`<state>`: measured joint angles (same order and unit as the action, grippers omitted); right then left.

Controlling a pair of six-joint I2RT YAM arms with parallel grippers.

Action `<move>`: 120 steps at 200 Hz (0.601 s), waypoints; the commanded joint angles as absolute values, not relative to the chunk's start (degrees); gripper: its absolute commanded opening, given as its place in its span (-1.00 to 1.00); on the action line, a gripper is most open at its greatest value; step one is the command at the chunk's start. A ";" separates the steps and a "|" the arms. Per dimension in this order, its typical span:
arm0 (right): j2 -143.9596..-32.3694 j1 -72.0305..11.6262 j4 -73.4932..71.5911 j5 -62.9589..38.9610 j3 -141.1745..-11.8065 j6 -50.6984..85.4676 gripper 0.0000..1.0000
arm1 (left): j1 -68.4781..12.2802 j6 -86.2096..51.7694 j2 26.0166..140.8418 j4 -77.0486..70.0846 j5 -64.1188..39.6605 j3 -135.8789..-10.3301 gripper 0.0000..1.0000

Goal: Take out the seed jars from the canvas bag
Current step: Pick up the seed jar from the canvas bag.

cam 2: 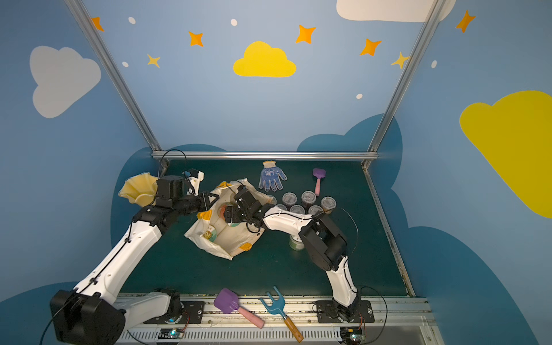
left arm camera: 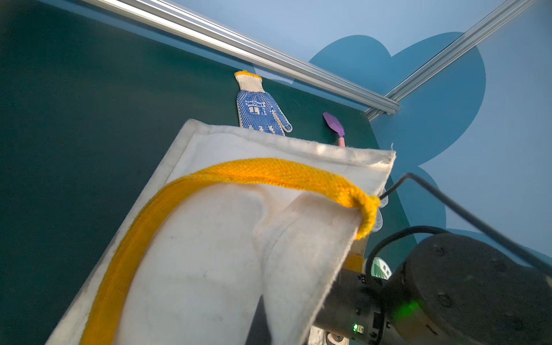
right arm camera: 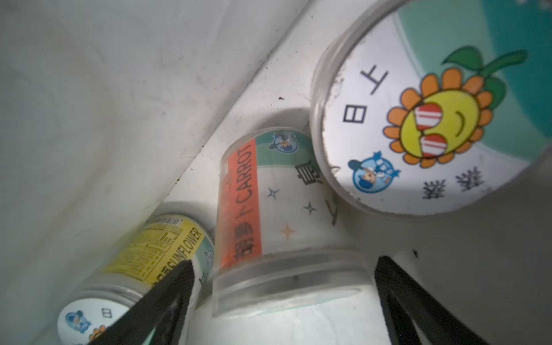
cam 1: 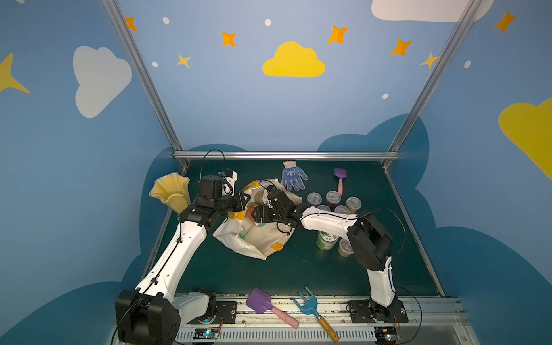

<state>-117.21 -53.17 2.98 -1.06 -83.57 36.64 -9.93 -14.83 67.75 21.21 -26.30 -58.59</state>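
Several jars (cam 1: 333, 197) are already set on the counter (cam 1: 298, 274), right of centre. Three are left in the bag (cam 1: 263, 239), mid-frame, its rim gripped by the closed left jaws; the carrot jar (right arm camera: 277, 209) is straddled by open right jaws.

R gripper (cam 2: 229, 213) sits inside canvas bag (cam 2: 236, 240); L gripper (cam 2: 212, 198) at its rim, prob. pinching it.
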 commanded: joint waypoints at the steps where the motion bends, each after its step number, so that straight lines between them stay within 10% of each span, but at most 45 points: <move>1: -119.28 -52.98 4.85 -1.73 -85.49 36.64 0.85 | -10.09 -14.55 66.37 20.67 -26.85 -58.20 -0.89; 120: -122.27 -54.05 4.75 -3.37 -86.60 36.67 0.83 | -10.02 -14.50 66.51 20.89 -26.98 -58.32 -0.89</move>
<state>-121.10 -53.84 3.84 -2.94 -85.41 36.86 -9.93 -14.87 67.68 21.21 -26.30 -58.59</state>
